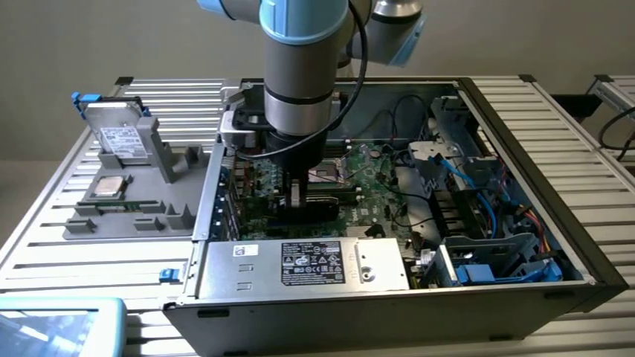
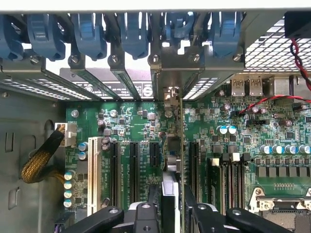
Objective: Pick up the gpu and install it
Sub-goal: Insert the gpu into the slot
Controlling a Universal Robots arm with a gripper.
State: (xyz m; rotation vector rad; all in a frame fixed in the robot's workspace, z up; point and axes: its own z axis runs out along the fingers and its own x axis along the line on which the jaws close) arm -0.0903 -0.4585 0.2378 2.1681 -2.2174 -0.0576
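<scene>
Holding the gpu point(image 2: 171, 194) edge-on between closed fingers point(image 2: 146, 213), the gripper point(image 1: 294, 195) hangs above the motherboard point(image 2: 272, 131). Risk judged: slight misalignment with the slot could jam the card's edge.

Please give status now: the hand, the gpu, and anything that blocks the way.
Hand shut on gpu, inside open computer case. Gpu upright, edge-on over motherboard, bracket at rear slot openings. Seating cannot be told. Nothing seen blocking.
</scene>
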